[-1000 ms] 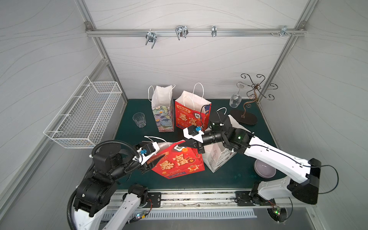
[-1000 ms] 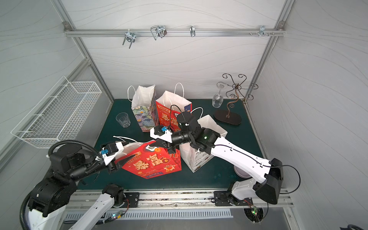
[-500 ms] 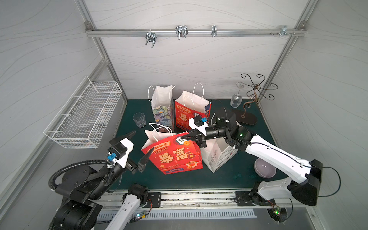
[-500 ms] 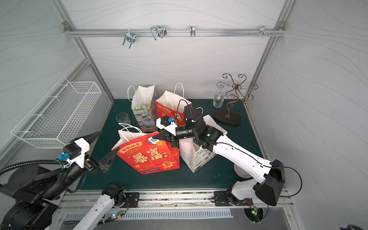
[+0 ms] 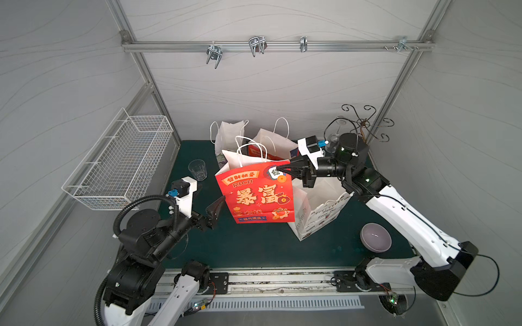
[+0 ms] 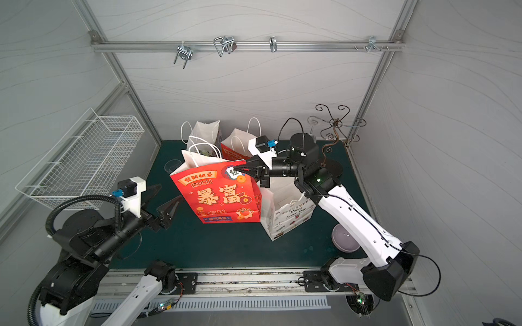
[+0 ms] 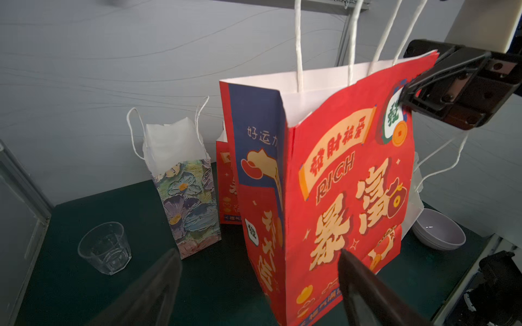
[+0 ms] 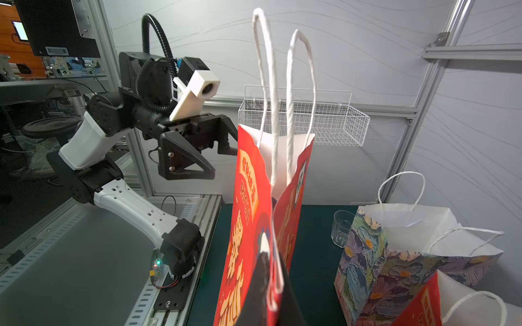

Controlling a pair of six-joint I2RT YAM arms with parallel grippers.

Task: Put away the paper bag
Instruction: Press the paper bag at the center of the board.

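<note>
The red paper bag (image 5: 260, 194) (image 6: 220, 197) with gold lettering and white cord handles is upright over the green mat. My right gripper (image 5: 279, 170) (image 6: 236, 171) is shut on its upper right rim corner; in the right wrist view the gripper (image 8: 271, 259) pinches the rim of the bag (image 8: 248, 225). My left gripper (image 5: 209, 194) (image 6: 165, 196) stands open just left of the bag and holds nothing. In the left wrist view its fingers (image 7: 356, 271) frame the lower side of the bag (image 7: 347, 183).
A white wire basket (image 5: 124, 161) hangs on the left wall and metal hooks (image 5: 257, 45) on the back rail. Behind the red bag stand a floral bag (image 5: 226, 135) and a second red bag (image 5: 271, 141); a white bag (image 5: 319, 209) is beside it. A glass (image 5: 197, 169), a purple bowl (image 5: 375, 237) and a black wire stand (image 5: 364, 124) are on the mat.
The left gripper let go of the red bag, opened and drew back to the left. The right gripper raised the bag from lying tilted to upright.
</note>
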